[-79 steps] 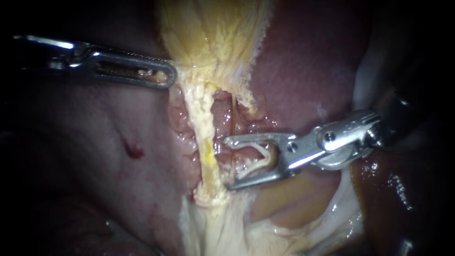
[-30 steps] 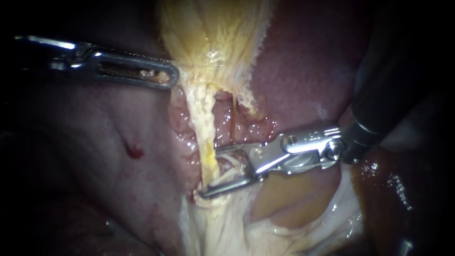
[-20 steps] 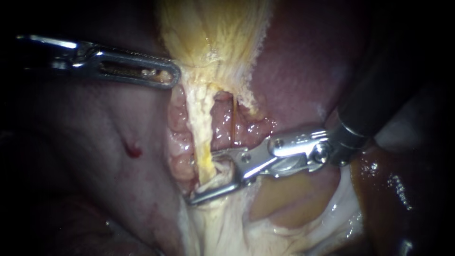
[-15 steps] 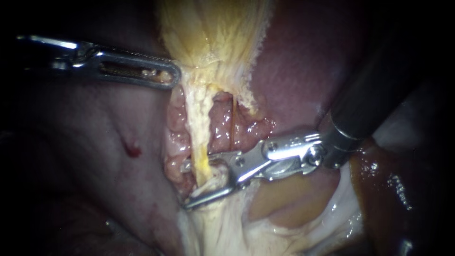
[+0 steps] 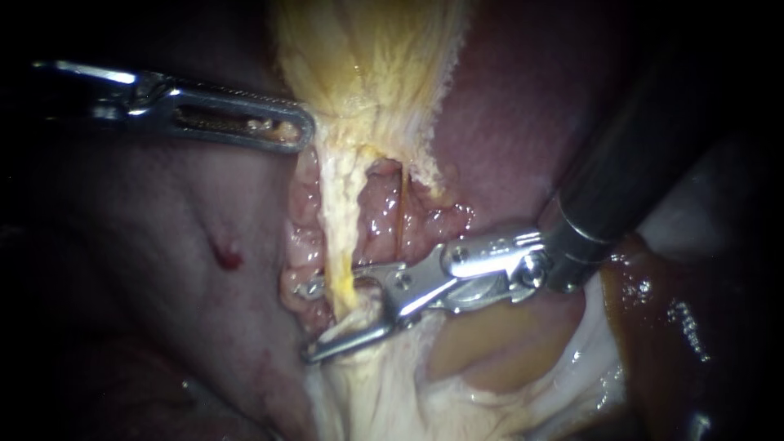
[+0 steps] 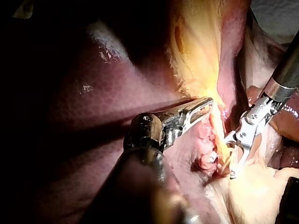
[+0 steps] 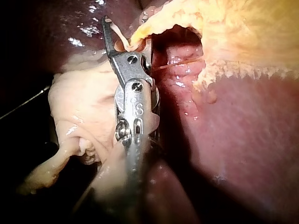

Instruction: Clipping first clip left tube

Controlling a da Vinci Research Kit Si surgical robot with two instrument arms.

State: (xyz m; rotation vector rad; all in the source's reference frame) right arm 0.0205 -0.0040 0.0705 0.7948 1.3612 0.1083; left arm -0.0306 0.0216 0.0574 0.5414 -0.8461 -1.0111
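- Left tube (image 5: 339, 224): pale yellow strand running down from the gallbladder (image 5: 367, 57) neck to the whitish fatty tissue (image 5: 392, 392) below. Its lower end passes between the jaws of the right instrument (image 5: 310, 321).
- Right instrument: dark shaft entering from the upper right, with a metal wrist. Jaws apart and straddling the left tube, one tip showing past the tube on its far side and the other lying below, against the fatty tissue. No squeeze on the tube is visible.
- Clip (image 7: 117, 37): pale curved strip seated between those jaws, seen in the right wrist view, next to the yellow strand.
- Right tube (image 5: 402, 208): thin orange thread just beside the left tube, clear of the jaws.
- Pink glistening tissue (image 5: 377, 220): fills the window between the two tubes and bulges on the outer side of the left tube.
- Left instrument (image 5: 304, 131): shaft from the left, with long slotted jaws lying together and clamped on the edge of the gallbladder's neck.
- Liver (image 5: 523, 122): dark red surface behind and to both sides, with a small red spot (image 5: 230, 260) on the left part.
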